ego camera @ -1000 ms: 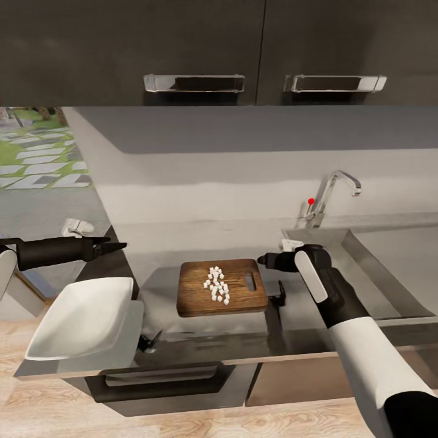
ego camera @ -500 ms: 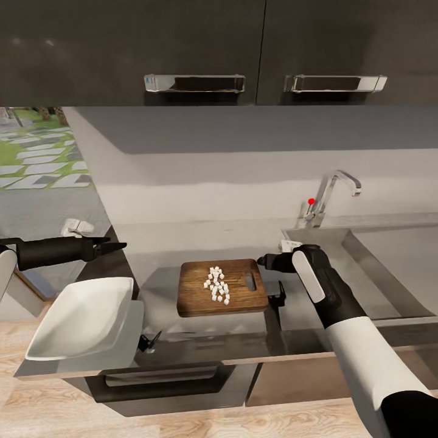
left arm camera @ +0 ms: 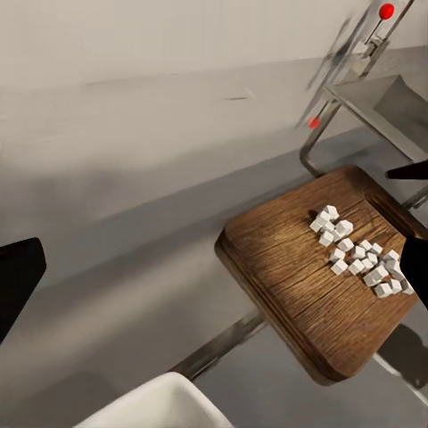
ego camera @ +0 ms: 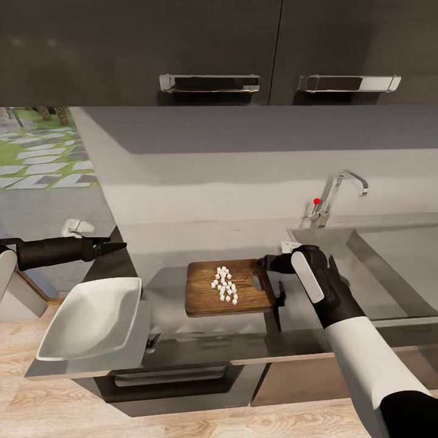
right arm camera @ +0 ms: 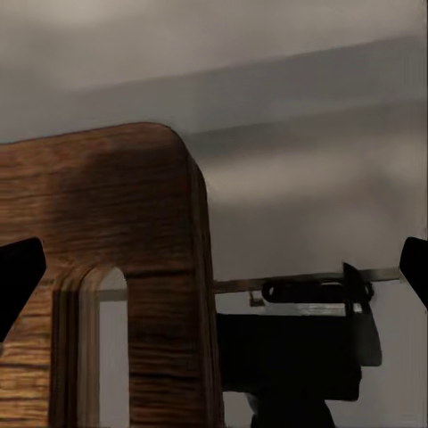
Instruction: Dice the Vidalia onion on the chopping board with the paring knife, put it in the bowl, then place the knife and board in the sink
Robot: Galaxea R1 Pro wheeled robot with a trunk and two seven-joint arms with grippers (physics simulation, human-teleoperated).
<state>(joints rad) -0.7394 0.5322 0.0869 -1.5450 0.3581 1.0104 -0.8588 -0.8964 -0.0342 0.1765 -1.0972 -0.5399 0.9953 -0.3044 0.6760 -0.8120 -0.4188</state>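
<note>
Fingers of your right end effector (ego camera: 267,263) stand spread at the handle end of the chopping board (ego camera: 228,294), gripping nothing. Your left end effector (ego camera: 117,246) hovers above the bowl (ego camera: 91,317); its state I cannot tell. Diced onion (ego camera: 225,285) lies on the board, on the table (ego camera: 201,347) beside the sink (ego camera: 389,267).

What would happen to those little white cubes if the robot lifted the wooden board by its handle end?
The diced onion lies as a loose pile on the flat, rimless chopping board, so the pieces would probably slide or tumble off if it tilts. The board itself looks like thick solid wood, likely stiff. Gripped at one end by the right gripper, it may tilt as a whole.
</note>
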